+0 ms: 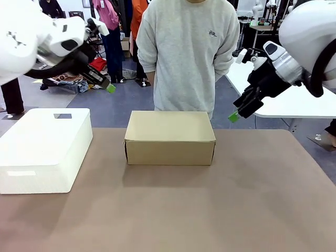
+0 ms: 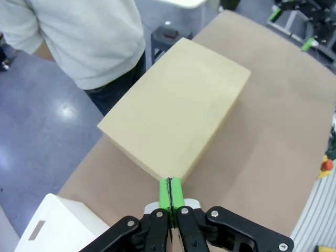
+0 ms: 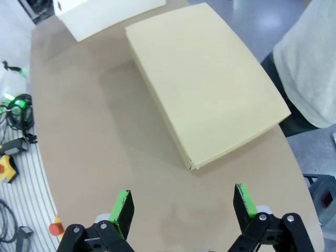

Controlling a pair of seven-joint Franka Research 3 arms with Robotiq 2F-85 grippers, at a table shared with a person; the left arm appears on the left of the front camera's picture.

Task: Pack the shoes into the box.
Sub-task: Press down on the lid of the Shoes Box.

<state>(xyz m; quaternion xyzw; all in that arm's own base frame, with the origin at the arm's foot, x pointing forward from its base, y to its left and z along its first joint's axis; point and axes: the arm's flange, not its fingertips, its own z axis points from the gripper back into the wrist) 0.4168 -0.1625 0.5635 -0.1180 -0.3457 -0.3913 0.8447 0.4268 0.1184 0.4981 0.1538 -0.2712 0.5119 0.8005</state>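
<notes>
Both white arms hang raised above the brown desk (image 1: 252, 210), flanking the closed plain brown cardboard box (image 1: 170, 137). The left gripper (image 2: 170, 191) has its green-padded fingers pressed together on nothing. The right gripper (image 3: 184, 210) has its fingers spread wide, empty.

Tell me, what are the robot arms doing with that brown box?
Right now nothing is holding the box. It sits closed on the table, with a person standing right behind it. The left gripper is shut with nothing in it and hangs above the box's corner. The right gripper is open and hangs over the table next to the box. A white bin stands beside the box.
</notes>
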